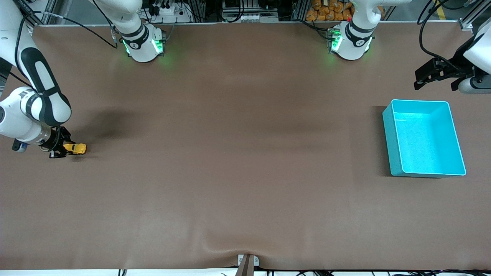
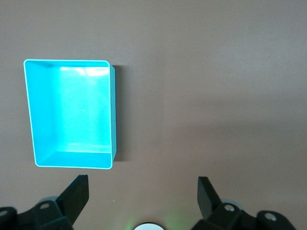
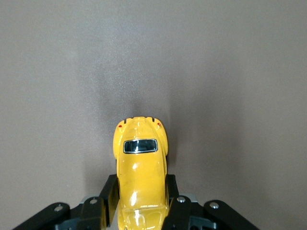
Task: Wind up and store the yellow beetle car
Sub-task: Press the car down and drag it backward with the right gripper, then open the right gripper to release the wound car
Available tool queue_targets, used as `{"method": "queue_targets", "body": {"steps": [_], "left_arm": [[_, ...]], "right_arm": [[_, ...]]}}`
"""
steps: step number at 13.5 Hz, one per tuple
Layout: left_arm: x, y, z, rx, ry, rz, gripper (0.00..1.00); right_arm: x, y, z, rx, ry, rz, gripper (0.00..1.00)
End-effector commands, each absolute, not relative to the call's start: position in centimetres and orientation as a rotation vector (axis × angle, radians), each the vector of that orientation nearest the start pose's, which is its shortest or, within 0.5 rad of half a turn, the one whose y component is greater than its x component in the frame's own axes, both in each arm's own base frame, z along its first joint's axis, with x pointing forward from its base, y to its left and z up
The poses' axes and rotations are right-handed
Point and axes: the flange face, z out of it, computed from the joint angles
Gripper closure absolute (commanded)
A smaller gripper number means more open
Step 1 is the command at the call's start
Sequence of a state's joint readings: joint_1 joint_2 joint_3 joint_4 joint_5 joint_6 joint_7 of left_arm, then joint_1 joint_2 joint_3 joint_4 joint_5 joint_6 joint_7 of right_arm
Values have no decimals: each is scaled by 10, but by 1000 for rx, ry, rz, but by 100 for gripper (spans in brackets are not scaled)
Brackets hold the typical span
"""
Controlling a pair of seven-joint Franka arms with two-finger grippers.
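The yellow beetle car (image 1: 76, 148) is a tiny toy with a dark window, down at the table near the right arm's end. My right gripper (image 1: 65, 149) is shut on it. In the right wrist view the black fingers (image 3: 109, 191) press both sides of the yellow beetle car (image 3: 140, 165), whose rounded end points away from the wrist. Whether its wheels touch the brown table I cannot tell. My left gripper (image 1: 439, 78) hangs open and empty above the table by the cyan bin (image 1: 393, 126), its fingers (image 2: 76, 194) wide apart in the left wrist view.
The cyan bin (image 2: 114, 112) stands empty at the left arm's end of the table. The brown table cloth (image 1: 245, 153) stretches between the car and the bin. A small bracket (image 1: 247, 262) sits at the table's edge nearest the front camera.
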State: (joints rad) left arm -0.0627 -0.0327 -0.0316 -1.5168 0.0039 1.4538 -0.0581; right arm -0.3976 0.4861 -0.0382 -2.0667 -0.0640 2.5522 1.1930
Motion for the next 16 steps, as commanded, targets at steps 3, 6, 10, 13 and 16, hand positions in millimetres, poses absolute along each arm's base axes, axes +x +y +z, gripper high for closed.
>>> {"method": "queue_targets", "body": {"steps": [3, 6, 10, 13, 16], "left_arm": [[525, -48, 665, -3155, 66, 21, 0], [525, -48, 665, -3155, 66, 21, 0], [525, -49, 665, -3157, 66, 21, 0], [525, -48, 665, -3155, 66, 21, 0], [525, -48, 665, -3155, 66, 21, 0]], "right_arm": [[552, -265, 199, -2310, 2263, 46, 0], [577, -257, 270, -2321, 2286, 155, 0], [597, -258, 387, -2263, 2294, 263, 0], [610, -247, 425, -2284, 2253, 215, 0], [606, -242, 443, -2378, 2148, 223, 0]]}}
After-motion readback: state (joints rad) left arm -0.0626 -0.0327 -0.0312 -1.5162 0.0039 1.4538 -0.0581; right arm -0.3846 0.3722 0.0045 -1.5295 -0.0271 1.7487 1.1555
